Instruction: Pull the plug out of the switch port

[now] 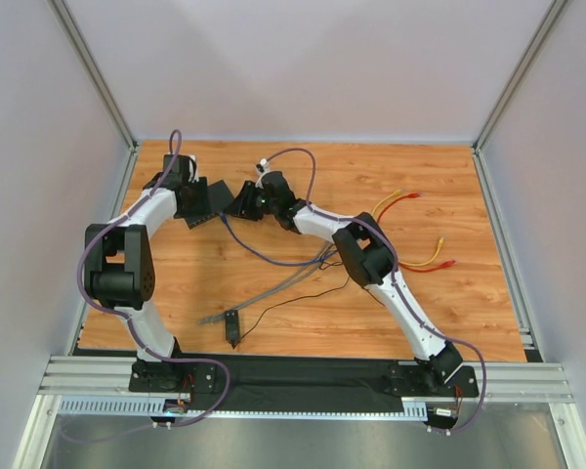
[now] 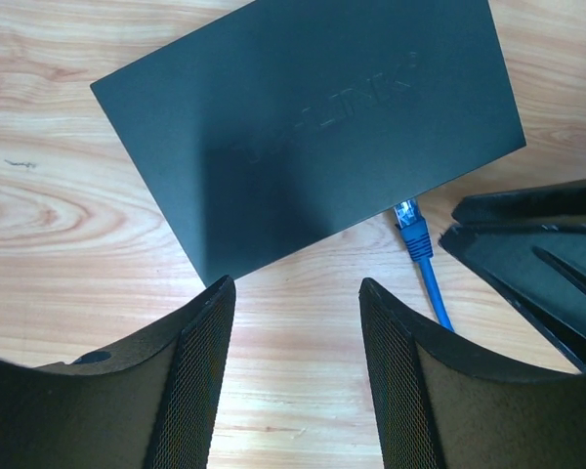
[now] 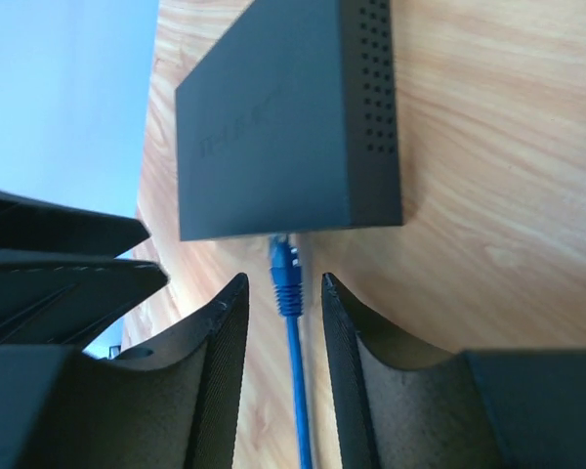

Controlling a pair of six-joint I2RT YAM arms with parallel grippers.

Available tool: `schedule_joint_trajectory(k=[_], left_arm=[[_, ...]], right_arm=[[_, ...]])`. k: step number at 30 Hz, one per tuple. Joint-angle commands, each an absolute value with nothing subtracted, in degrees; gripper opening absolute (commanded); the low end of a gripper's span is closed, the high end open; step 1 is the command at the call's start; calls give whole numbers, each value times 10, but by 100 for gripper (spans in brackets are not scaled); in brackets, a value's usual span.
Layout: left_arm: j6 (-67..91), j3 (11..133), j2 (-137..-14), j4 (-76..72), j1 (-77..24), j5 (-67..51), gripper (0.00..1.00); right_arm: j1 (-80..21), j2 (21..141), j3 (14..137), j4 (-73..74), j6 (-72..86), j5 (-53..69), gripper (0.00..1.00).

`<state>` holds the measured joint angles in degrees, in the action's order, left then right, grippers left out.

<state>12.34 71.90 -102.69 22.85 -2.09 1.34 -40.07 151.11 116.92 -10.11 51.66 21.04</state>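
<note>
My right gripper (image 3: 283,283) stands narrow astride the blue cable (image 3: 295,381), not touching it, just below the plug (image 3: 283,256) at the near edge of the flat black switch (image 3: 264,127), upper centre. My left gripper (image 2: 293,288) gapes, empty. Wood-grain bench (image 3: 488,147), pale wall (image 3: 59,88).

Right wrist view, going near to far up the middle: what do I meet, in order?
Blue cable, running between the right hand's two fingers → plug → switch.
</note>
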Motion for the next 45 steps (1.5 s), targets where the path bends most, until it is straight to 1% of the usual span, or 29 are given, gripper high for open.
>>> schedule_joint_trajectory(k=[1,8,21,28,31,33,38,40,42,44,45], left_arm=[[131,736,-1028,216,-17,14,62],[133,738,-1037,216,-17,7,62],[134,738,-1038,214,-17,4,62],[134,738,-1037,214,-17,4,62],[134,739,-1038,213,-17,4,62],[134,739,-1040,213,-18,4,62],[134,740,-1039,214,-17,4,61],[134,740,-1038,214,-17,4,62],[134,740,-1039,214,-17,4,62],[134,740,-1040,214,-17,4,62],[133,740,-1039,215,-17,4,62]], right_arm=[[-404,1535,1209,-104,533,205,37],[-409,1570,1259,-93,547,211,34],[-410,1588,1266,-91,557,219,30],[-410,1588,1269,-82,551,219,24],[-411,1589,1269,-77,551,215,25],[-412,1593,1274,-70,552,213,28],[-416,1605,1297,-53,555,208,27],[-416,1609,1307,-47,555,207,23],[-417,1613,1313,-36,557,203,15],[-417,1613,1312,-36,558,201,10],[-417,1612,1310,-34,560,200,6]])
